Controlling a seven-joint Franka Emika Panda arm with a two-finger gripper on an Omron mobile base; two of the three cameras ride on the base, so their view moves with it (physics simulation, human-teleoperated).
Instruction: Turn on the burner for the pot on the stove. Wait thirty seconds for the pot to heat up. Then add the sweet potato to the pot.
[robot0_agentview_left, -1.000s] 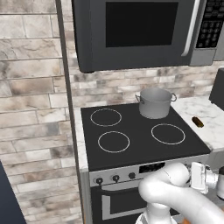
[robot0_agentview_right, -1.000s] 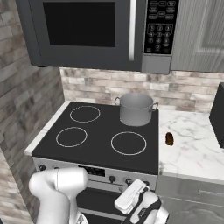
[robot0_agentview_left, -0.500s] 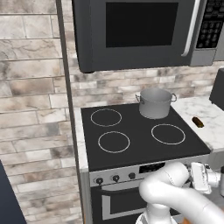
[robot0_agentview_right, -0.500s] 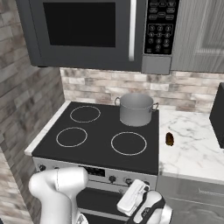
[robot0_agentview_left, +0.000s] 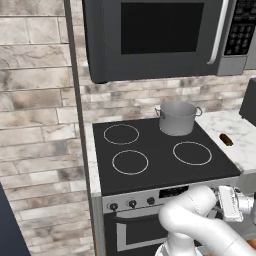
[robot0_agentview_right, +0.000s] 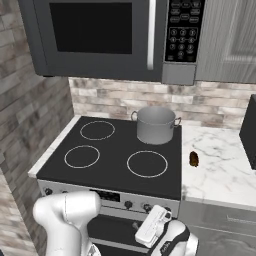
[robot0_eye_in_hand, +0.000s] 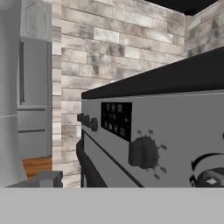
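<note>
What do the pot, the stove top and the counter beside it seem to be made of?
The pot looks like brushed metal: even grey with a soft sheen, probably steel. The stove has what seems a smooth black glass top, flat, with thin white rings marked on it; its front looks like steel. The counter appears to be polished marble or an imitation, white with grey veins.
</note>
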